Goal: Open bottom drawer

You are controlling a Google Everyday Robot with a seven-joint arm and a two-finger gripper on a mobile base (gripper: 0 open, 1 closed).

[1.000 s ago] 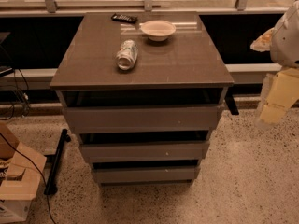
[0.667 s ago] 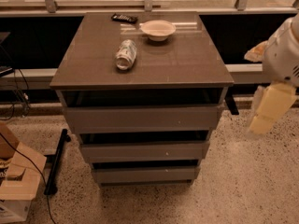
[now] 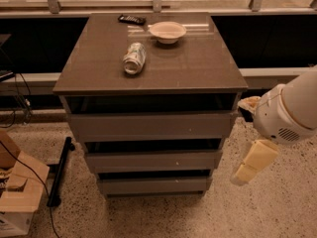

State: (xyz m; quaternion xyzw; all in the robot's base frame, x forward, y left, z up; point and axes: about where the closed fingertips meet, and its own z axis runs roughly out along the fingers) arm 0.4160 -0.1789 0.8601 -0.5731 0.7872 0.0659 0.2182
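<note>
Bare floor (image 3: 221, 202) between tool (image 3: 243, 173), bottom drawer (image 3: 153, 185)

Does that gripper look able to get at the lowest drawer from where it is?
Probably yes: the gripper hangs low beside the cabinet, near the level of the bottom drawer, and nothing stands between them.

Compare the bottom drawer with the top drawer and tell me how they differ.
The bottom drawer front looks narrower than the top drawer front. The bottom drawer front is also shorter; the top drawer's is the tallest. Both are plain grey-brown, handleless, with a dark gap above. The gripper hangs right of the cabinet, level with the lower drawers, touching neither.
</note>
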